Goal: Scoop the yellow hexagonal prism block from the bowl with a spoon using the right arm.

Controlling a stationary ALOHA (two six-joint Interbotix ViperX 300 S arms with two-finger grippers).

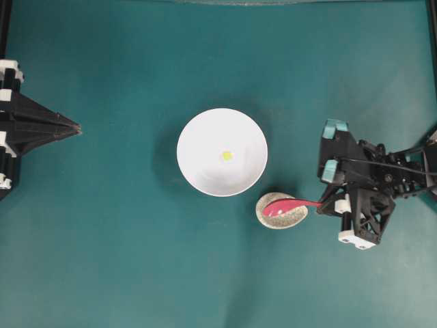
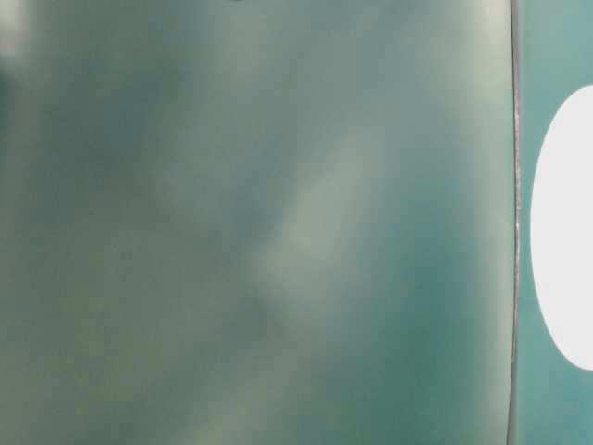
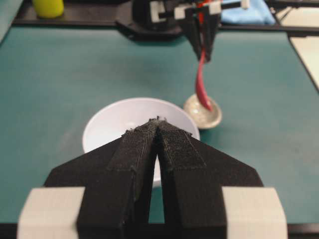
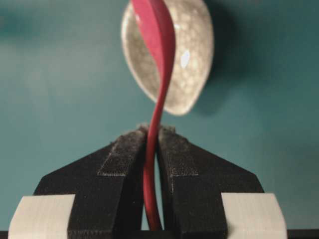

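The tiny yellow hexagonal prism block (image 1: pixel 227 156) lies near the middle of the white bowl (image 1: pixel 198 137) at the table's centre. My right gripper (image 1: pixel 321 203) is shut on the handle of the pink-red spoon (image 1: pixel 290 203), to the right of the bowl. The spoon's scoop rests in a small speckled dish (image 1: pixel 281 213) just outside the bowl's lower right rim. The right wrist view shows the spoon (image 4: pixel 159 74) pinched between the pads of the right gripper (image 4: pixel 154 132). My left gripper (image 1: pixel 76 128) is shut and holds nothing, far left of the bowl. Its fingers (image 3: pixel 139 144) hide the block in the left wrist view.
The speckled dish (image 4: pixel 192 50) nearly touches the bowl (image 3: pixel 107 124). A yellow object (image 3: pixel 48 7) and a blue cloth (image 3: pixel 246 12) lie beyond the far table edge. The table-level view is blurred, with only the bowl (image 2: pixel 565 232) at its right edge.
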